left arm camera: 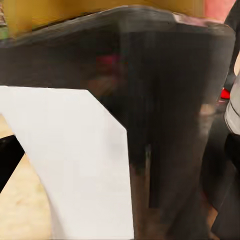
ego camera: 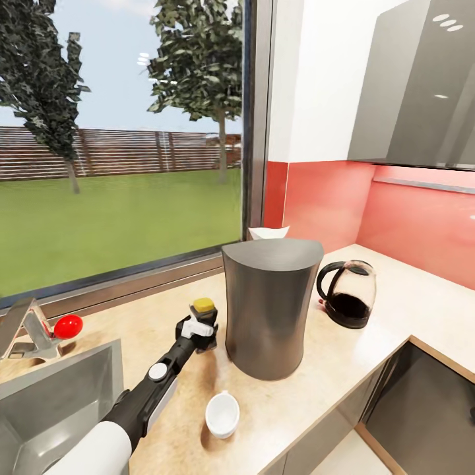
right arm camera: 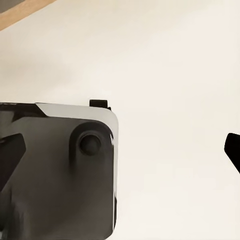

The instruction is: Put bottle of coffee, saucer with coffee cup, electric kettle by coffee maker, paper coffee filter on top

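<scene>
1. Maker (ego camera: 270, 307): tall grey cylinder upright on the counter (ego camera: 389, 316), near the front edge, close to the window.
2. Filter (ego camera: 268, 232): white paper peeking up behind the maker's top rim; resting on the top or behind it, cannot tell.
3. Kettle (ego camera: 348, 293): glass jug with black handle, upright on the counter just beside the maker, toward the red wall.
4. Cup (ego camera: 221, 413): white, standing directly on the counter in front of the maker, near the front edge.
5. Bottle (ego camera: 204, 322): dark with yellow cap, upright on the counter just beside the maker, on its window-and-sink side.
6. Left gripper (ego camera: 201, 333): reached out over the counter to the bottle, clenched around its body; left wrist view shows the dark bottle (left arm camera: 165, 125) pressed close, its white label (left arm camera: 75, 160) across it.
7. Right gripper: two dark fingertips, wide apart, at the edges of the right wrist view over a pale surface; released.
8. Sink (ego camera: 59, 389): steel basin at the left, tap (ego camera: 30, 330) with red knob behind it.
</scene>
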